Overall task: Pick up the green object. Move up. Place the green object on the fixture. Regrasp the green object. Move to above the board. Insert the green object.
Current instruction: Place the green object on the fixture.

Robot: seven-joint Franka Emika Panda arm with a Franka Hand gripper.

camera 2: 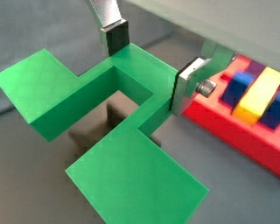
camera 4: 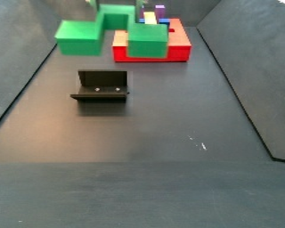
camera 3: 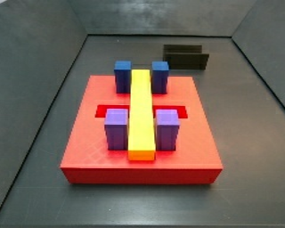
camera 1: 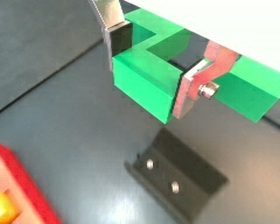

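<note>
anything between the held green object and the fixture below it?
Nothing: in a wrist view, the gripper holds the green object above the fixture, bare dark floor between. A side view shows the same gap.

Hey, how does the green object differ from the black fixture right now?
The green object is bright green, while the fixture is dark grey-black. The green object hangs in the air, clamped between the gripper fingers, while the fixture sits on the floor. In a side view the green object looks wider and stepped, and the fixture is a plainer bracket with a raised back. In a wrist view the fixture lies below the held piece.
</note>
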